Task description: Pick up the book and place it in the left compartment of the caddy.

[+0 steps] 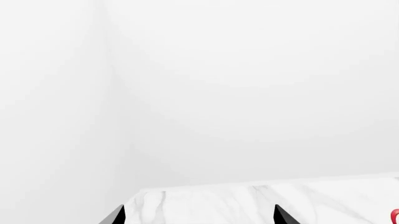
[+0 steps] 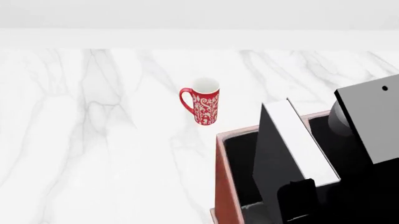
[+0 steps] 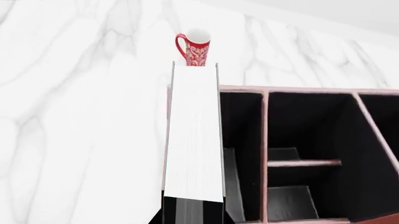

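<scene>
The book (image 2: 298,140), black with white page edges (image 3: 193,135), is held on edge by my right gripper (image 3: 193,213), which is shut on its near end. In the head view the gripper (image 2: 299,198) holds the book tilted over the left part of the reddish-brown caddy (image 2: 219,186). The book hangs along the caddy's left wall, over the long black left compartment (image 3: 242,135). Whether its lower edge is inside, I cannot tell. My left gripper (image 1: 199,217) is open over the marble table with nothing between its fingertips.
A red patterned mug (image 2: 203,106) stands on the white marble table (image 2: 93,140), beyond the caddy's left corner; a sliver of the mug (image 1: 395,216) shows in the left wrist view. Two shorter caddy sections (image 3: 305,140) lie right of the long one. A white wall stands behind the table.
</scene>
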Controlling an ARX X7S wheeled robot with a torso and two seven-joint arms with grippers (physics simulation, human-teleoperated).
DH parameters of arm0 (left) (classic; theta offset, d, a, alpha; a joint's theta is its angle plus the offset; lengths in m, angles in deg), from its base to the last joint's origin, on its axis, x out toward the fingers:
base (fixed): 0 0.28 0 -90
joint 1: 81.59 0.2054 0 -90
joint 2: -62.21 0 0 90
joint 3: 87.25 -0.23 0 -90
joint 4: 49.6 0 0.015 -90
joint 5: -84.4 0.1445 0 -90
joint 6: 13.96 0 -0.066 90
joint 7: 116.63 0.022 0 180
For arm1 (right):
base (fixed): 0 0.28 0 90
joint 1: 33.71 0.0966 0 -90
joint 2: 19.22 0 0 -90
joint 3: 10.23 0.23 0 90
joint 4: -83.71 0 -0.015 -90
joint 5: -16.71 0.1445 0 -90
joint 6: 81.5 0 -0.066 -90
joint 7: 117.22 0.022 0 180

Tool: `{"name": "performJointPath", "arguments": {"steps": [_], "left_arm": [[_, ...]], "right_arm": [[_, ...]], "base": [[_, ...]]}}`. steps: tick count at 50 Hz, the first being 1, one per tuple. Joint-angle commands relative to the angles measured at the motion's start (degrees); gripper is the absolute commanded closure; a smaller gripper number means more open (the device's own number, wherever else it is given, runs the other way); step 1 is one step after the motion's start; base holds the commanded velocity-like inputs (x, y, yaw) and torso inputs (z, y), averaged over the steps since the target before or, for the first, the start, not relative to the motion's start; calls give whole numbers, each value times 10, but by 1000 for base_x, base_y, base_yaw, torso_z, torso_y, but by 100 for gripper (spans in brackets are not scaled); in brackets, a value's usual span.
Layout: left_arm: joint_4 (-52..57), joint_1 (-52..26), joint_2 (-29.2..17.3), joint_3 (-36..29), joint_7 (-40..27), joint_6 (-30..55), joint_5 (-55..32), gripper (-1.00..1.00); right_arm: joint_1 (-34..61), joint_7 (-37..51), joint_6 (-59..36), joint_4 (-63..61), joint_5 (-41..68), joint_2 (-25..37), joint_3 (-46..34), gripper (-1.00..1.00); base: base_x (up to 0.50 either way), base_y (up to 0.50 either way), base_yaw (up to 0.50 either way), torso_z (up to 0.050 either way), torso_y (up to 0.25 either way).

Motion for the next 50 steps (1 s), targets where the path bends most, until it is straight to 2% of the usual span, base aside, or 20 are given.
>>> {"name": "performJointPath", "arguments": {"steps": [1,20,50], "left_arm": [[0,1,-1,-2,-1,-2,1,-100],[1,1,-4,-6,-4,-4,2,-100],[1,2,-8,-10,-7,-8,1,-100]], "right_arm": [[-15,-38,-1,14,-65,1,11,100],[-53,-74,17,25,-128,3,17,100],[-100,-127,18,71,-242,-42,3,100]], "base": [[0,0,0,0,10],[0,0,0,0,1],[0,0,0,0,1]]}}
